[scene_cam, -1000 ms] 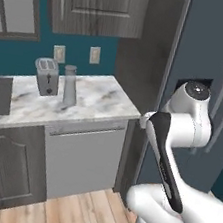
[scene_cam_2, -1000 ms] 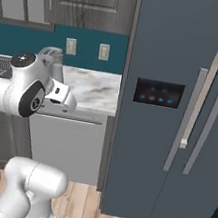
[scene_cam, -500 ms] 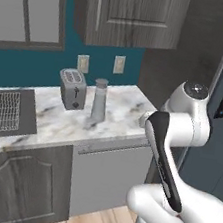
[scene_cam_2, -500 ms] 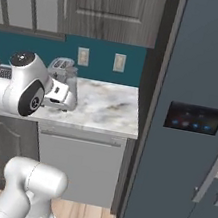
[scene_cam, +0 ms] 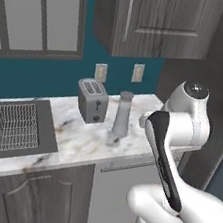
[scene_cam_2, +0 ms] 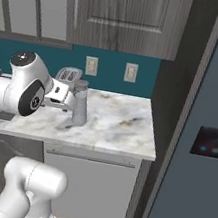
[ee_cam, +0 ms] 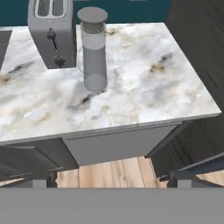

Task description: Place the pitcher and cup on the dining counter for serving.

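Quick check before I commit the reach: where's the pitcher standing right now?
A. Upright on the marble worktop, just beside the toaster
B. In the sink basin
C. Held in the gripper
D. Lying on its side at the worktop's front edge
A. The pitcher stands upright on the marble worktop next to the toaster, lid on; the open gripper is short of the worktop and holds nothing.

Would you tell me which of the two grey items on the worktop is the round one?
The pitcher: a slim lidded cylinder, unlike the boxy toaster beside it.
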Controlling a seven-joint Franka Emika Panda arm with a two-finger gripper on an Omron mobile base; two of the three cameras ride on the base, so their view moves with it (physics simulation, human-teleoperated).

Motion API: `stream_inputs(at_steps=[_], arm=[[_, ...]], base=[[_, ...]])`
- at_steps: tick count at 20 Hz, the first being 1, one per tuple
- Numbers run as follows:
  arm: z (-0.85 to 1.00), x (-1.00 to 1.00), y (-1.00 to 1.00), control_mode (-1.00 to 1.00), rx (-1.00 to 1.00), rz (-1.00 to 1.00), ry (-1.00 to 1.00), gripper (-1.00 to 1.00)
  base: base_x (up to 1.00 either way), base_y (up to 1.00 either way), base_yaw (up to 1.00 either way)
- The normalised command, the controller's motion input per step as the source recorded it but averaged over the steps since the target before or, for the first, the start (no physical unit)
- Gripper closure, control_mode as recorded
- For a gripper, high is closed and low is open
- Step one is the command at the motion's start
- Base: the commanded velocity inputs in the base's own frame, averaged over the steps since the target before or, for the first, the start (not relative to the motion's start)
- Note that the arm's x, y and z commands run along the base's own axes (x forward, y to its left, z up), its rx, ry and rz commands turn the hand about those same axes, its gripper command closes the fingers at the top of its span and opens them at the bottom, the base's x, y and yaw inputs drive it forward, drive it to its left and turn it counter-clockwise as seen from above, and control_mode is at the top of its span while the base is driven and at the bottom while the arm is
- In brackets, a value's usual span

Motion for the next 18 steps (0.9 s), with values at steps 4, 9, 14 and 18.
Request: stream_inputs(at_steps=[4,9,14,18], arm=[[0.0,0.0,0.0,1.0,0.0,0.0,0.0,-1.0],[0.0,0.0,0.0,1.0,0.0,0.0,0.0,-1.0],[0.0,0.0,0.0,1.0,0.0,0.0,0.0,-1.0],[0.0,0.0,0.0,1.0,0.0,0.0,0.0,-1.0]], base=[[0.2,0.58,0.0],[0.13,0.53,0.0],[0.3,0.34,0.0],[0.38,0.28,0.0]])
